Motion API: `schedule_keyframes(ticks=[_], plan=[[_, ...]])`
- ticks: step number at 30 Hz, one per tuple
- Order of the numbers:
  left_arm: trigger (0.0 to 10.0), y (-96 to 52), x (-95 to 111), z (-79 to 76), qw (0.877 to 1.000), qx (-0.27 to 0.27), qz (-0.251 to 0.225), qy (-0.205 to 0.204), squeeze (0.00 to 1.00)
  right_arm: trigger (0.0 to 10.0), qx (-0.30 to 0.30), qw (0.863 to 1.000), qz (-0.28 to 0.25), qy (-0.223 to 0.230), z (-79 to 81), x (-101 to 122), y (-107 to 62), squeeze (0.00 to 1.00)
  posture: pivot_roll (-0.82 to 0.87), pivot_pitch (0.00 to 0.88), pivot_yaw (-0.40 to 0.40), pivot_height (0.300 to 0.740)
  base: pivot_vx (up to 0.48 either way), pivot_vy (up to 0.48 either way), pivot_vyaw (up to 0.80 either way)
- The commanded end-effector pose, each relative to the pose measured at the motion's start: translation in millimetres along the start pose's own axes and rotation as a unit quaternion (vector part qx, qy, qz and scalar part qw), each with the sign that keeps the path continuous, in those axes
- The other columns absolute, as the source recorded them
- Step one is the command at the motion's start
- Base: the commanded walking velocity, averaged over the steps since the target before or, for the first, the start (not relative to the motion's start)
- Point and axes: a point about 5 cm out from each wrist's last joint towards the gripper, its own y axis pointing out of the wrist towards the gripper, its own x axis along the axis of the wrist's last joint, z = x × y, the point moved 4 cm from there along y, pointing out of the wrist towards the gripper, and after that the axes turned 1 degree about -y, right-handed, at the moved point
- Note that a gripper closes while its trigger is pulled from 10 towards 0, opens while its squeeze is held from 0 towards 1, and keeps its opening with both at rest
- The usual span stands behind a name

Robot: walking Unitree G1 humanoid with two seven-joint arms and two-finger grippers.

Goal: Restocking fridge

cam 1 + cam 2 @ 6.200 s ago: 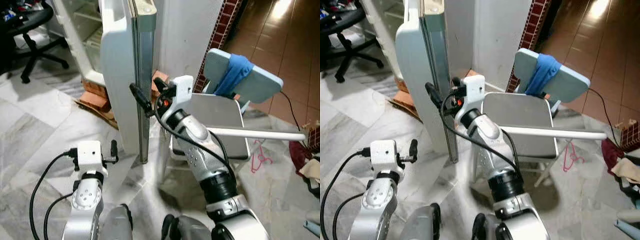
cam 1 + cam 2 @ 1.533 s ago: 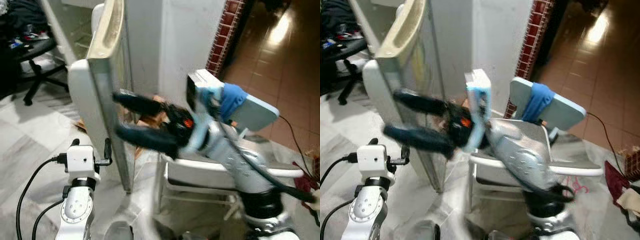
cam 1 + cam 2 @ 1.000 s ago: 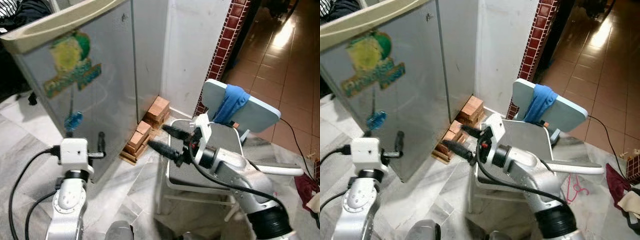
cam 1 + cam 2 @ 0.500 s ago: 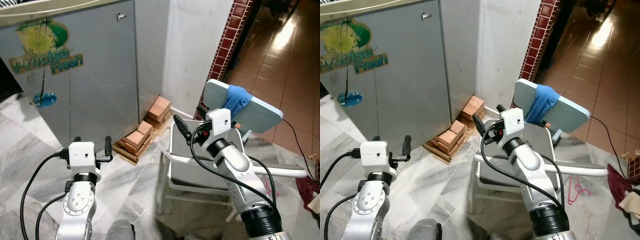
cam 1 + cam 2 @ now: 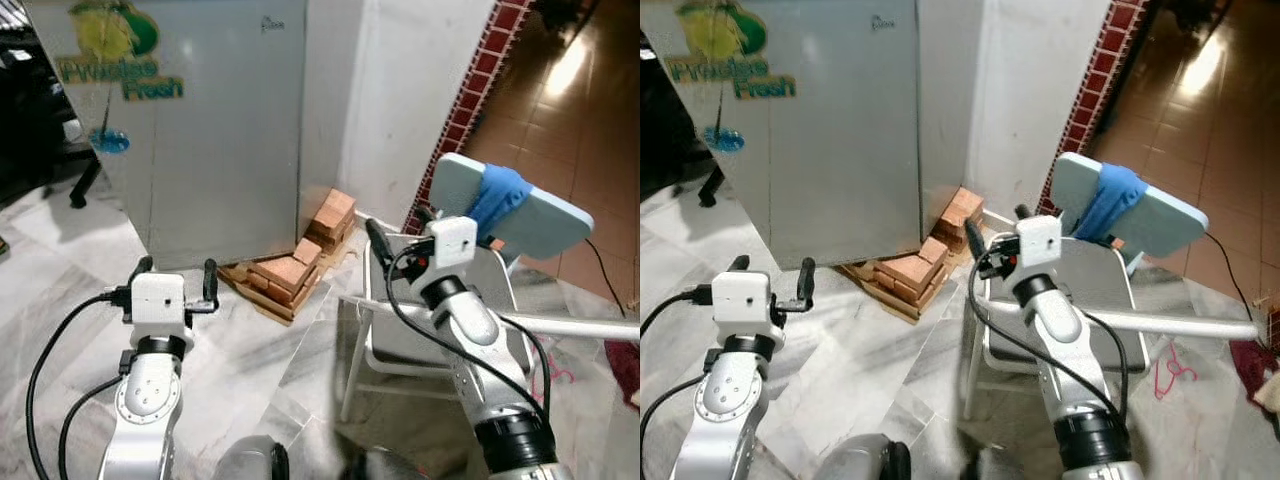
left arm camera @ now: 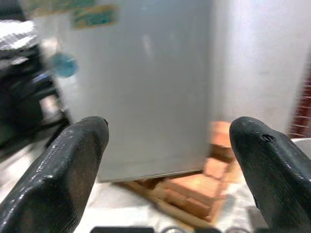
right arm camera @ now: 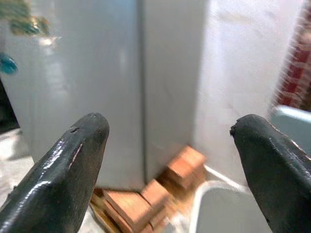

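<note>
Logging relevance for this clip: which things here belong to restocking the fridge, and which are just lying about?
Job: fridge door, shut; left gripper and right gripper, both open, holding nothing.

Lying about: stacked bricks, chair with blue cloth, white pole.

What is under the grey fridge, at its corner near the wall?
Stacked bricks on a flat board prop the fridge corner. How far they reach beneath cannot be seen; the closed door hides it.
</note>
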Motion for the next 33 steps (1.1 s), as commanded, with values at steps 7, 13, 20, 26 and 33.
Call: schedule_keyframes(ticks=[7, 13, 20, 26, 33], plan=[[10.0, 3.7, 16.4, -8.9, 0.997, -0.041, -0.043, 0.052, 0.00, 10.0, 0.005, 1.000, -0.015, -0.004, 12.3, 7.1, 10.7, 0.00, 0.11, 0.069, 0.016, 0.740, 0.000, 0.480, -0.22], [10.0, 1.2, 12.2, -8.6, 0.998, -0.035, -0.032, 0.041, 0.00, 10.0, 0.002, 1.000, 0.004, 0.000, 6.1, -1.3, 6.7, 0.00, 0.11, 0.077, 0.008, 0.740, 0.000, 0.480, 0.00], [10.0, 0.5, 9.0, -16.3, 0.999, -0.047, -0.020, 0.016, 0.00, 10.0, -0.042, 0.999, 0.029, 0.002, -7.3, -9.6, 12.8, 0.00, 0.12, 0.078, -0.005, 0.740, 0.000, 0.480, 0.00], [10.0, -0.1, 6.4, -16.9, 0.999, -0.044, -0.016, 0.008, 0.00, 10.0, -0.021, 0.999, 0.029, 0.003, -0.8, -9.4, 12.7, 0.00, 0.12, 0.079, -0.012, 0.740, 0.000, 0.480, 0.00], [10.0, 0.2, -2.7, -14.6, 0.999, -0.041, -0.005, -0.003, 0.00, 10.0, -0.033, 0.999, 0.022, -0.031, 4.1, -12.9, 7.8, 0.00, 0.10, 0.087, -0.028, 0.740, 0.000, 0.480, 0.00]])
